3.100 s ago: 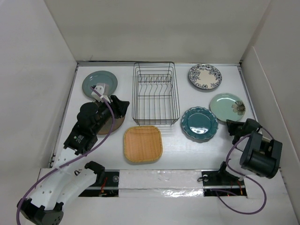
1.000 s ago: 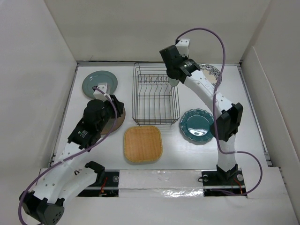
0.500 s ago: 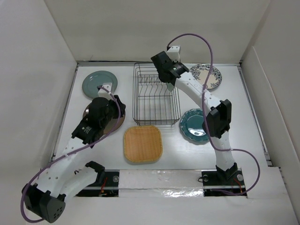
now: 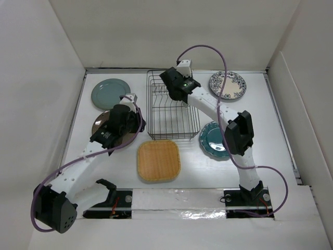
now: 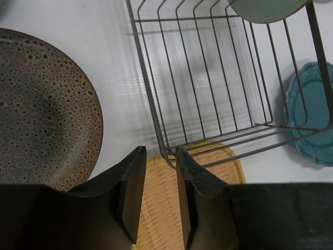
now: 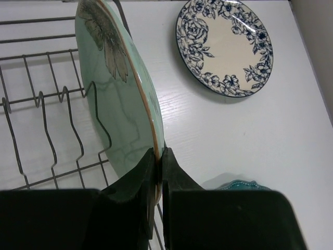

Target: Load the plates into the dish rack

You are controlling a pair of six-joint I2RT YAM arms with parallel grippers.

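Hovering, top view: right gripper [image 4: 175,89] over dish rack [image 4: 171,125]; left gripper [image 4: 135,121] beside its left side.
Left wrist: jaws parted, empty; brown plate [image 5: 41,104] flat, left.
Right wrist: jaws clenched on pale mint plate [image 6: 114,94] rim; plate on edge among the tines, face left.

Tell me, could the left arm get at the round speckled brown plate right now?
Probably yes. The left gripper hangs open and empty at the near corner of the black wire dish rack. The round speckled brown plate lies flat right beside it, its visible face bare.
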